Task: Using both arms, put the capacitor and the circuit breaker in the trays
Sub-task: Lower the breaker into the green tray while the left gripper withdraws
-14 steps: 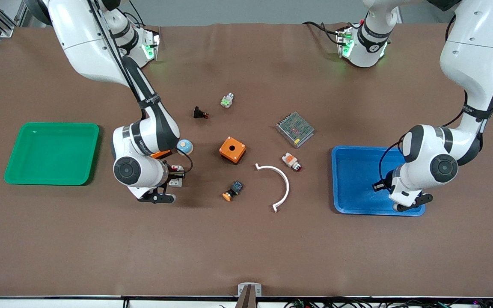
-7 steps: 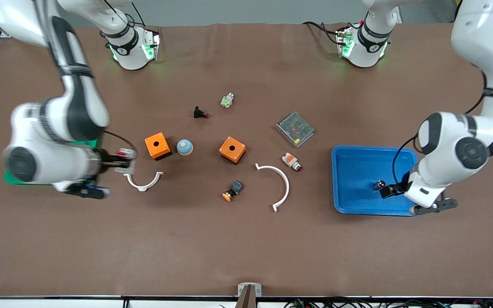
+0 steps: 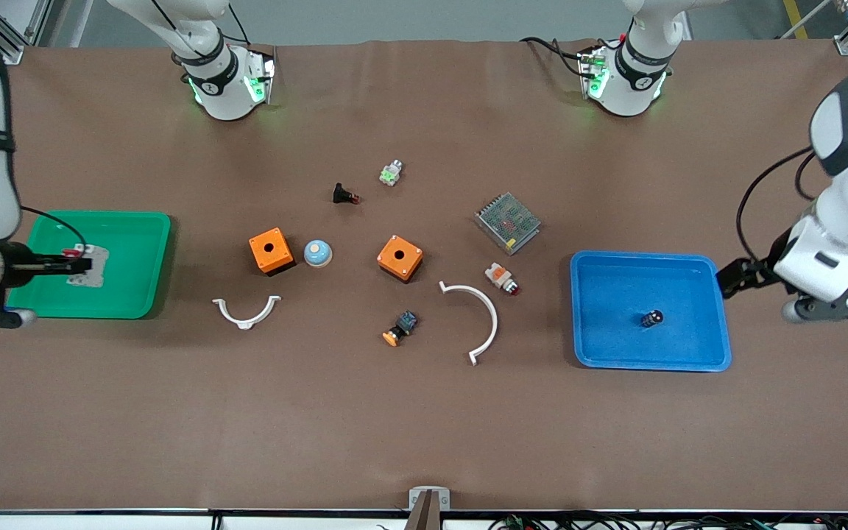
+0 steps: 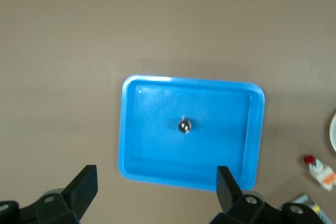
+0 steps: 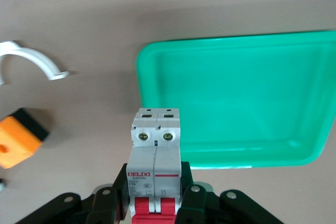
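Observation:
The capacitor (image 3: pixel 652 318), a tiny dark cylinder, stands alone in the blue tray (image 3: pixel 601 346); it also shows in the left wrist view (image 4: pixel 184 126). My left gripper (image 3: pixel 733 277) is open and empty, up over the table just off the blue tray's edge at the left arm's end; in its wrist view (image 4: pixel 156 188) the jaws stand wide apart. My right gripper (image 3: pixel 74 264) is shut on the white-grey circuit breaker (image 3: pixel 90 266) with red toggles and holds it over the green tray (image 3: pixel 122 302). The breaker fills the right wrist view (image 5: pixel 156 150) between the fingers (image 5: pixel 192 195).
Between the trays lie two orange boxes (image 3: pixel 271 251) (image 3: pixel 400 258), a blue dome (image 3: pixel 317 252), two white curved clips (image 3: pixel 246 311) (image 3: pixel 489 316), a mesh-topped metal box (image 3: pixel 508 221), a white-orange button (image 3: pixel 502 277), an orange-capped button (image 3: pixel 400 328) and a black push-button (image 3: pixel 344 195).
My right gripper carried the circuit breaker from beside the orange box to over the green tray. My left gripper let go of the capacitor in the blue tray and drew away.

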